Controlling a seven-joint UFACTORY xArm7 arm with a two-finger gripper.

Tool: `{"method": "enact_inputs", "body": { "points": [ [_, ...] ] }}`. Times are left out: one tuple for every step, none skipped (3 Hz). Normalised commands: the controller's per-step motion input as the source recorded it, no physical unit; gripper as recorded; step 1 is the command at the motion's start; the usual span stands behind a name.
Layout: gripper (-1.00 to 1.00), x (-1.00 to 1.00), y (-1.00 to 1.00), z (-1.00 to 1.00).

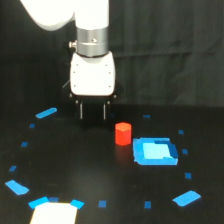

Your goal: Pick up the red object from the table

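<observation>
The red object (123,134) is a small red-orange stubby block standing on the black table (90,170), just left of a bright blue square patch (155,151). My gripper (93,111) hangs from the white arm above and behind it, offset toward the exterior view's left. Its two dark fingers (80,110) point down with a gap between them and nothing held. The fingertips sit apart from the red object, not touching it.
Small blue tape marks (46,113) dot the table in a ring. A white patch (54,214) lies at the bottom left edge, flanked by blue tape. A dark curtain backs the scene.
</observation>
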Motion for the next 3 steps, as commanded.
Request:
{"method": "enact_inputs", "body": {
  "points": [
    [1.0, -0.61, -0.65, -0.23],
    [1.0, -1.0, -0.43, -0.69],
    [0.36, 1.0, 0.02, -0.28]
  ]
}}
